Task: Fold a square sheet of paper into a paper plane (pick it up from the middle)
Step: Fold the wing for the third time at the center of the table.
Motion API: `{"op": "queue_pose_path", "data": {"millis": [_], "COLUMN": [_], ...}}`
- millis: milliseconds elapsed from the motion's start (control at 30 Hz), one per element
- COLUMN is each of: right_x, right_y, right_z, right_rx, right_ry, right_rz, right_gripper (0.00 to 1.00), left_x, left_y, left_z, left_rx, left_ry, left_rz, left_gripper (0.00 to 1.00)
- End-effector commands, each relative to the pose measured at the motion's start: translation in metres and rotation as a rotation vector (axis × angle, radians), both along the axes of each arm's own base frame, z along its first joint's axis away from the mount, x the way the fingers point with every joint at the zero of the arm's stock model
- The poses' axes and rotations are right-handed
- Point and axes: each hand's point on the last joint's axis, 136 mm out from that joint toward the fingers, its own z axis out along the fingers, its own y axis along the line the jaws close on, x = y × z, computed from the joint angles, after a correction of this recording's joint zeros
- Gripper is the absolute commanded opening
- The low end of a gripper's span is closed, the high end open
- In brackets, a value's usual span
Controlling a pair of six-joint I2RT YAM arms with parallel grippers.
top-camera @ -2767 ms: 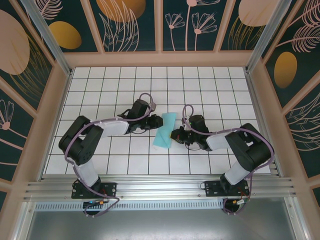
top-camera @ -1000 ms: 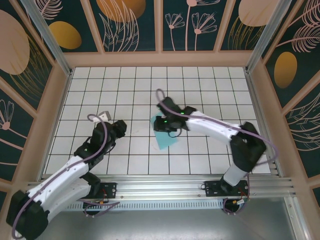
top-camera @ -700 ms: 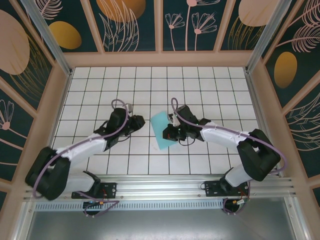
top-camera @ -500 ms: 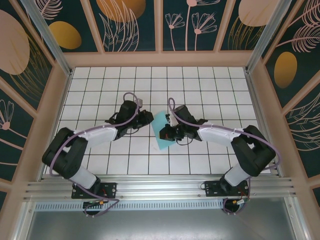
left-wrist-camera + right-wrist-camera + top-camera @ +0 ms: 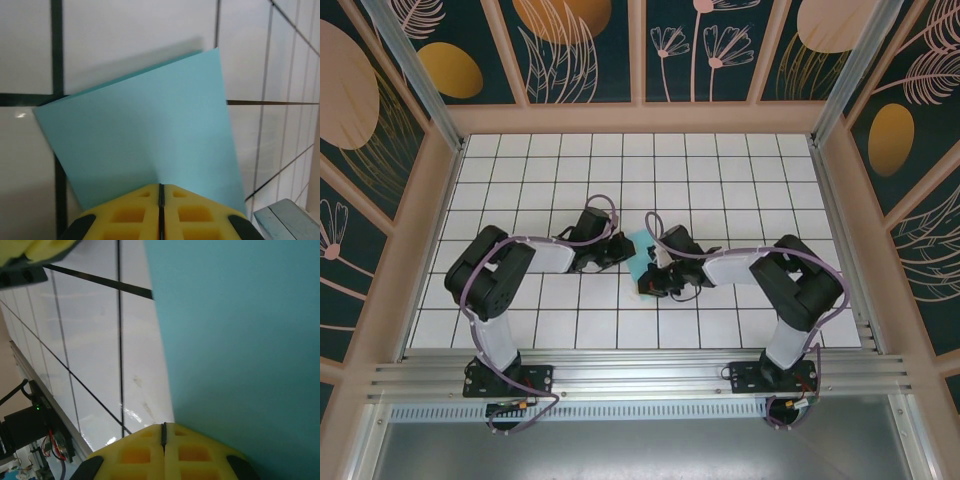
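The turquoise paper (image 5: 640,254) lies folded on the white tiles at mid-table, mostly covered by both grippers. My left gripper (image 5: 623,254) meets it from the left. In the left wrist view its yellow jaws (image 5: 161,187) are shut, tips resting on the near edge of the paper (image 5: 150,125), whose far edge casts a shadow. My right gripper (image 5: 650,278) comes in from the right and front. Its jaws (image 5: 163,426) are shut too, tips at the edge of the paper (image 5: 240,330). I cannot tell whether either pair pinches the sheet.
White tiled floor (image 5: 720,180) extends on all sides inside a wooden frame with patterned walls. An aluminium rail (image 5: 640,380) with the arm bases runs along the near edge. A finger of the left gripper (image 5: 45,250) shows at the top left of the right wrist view.
The left arm has come down at the paper. The left jaws have closed. The right gripper has slid toward the paper's near end, and less of the sheet shows from above.
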Motion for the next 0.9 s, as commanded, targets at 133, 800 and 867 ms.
{"op": "queue_pose_path", "data": {"millis": [133, 800, 867], "right_x": [-0.016, -0.035, -0.020], "right_y": [-0.004, -0.012, -0.010], "right_z": [-0.015, -0.002, 0.020], "right_rx": [-0.031, -0.059, -0.040], "right_ry": [0.028, 0.000, -0.070], "right_rz": [0.018, -0.007, -0.032], "right_gripper": [0.04, 0.07, 0.09], "left_x": [-0.004, -0.007, -0.007], "left_y": [0.002, 0.008, 0.005], "left_z": [-0.027, -0.031, -0.026], "left_rx": [0.044, 0.092, 0.087], "left_ry": [0.055, 0.039, 0.016], "left_rz": [-0.006, -0.029, -0.055], "left_gripper": [0.08, 0.06, 0.06]}}
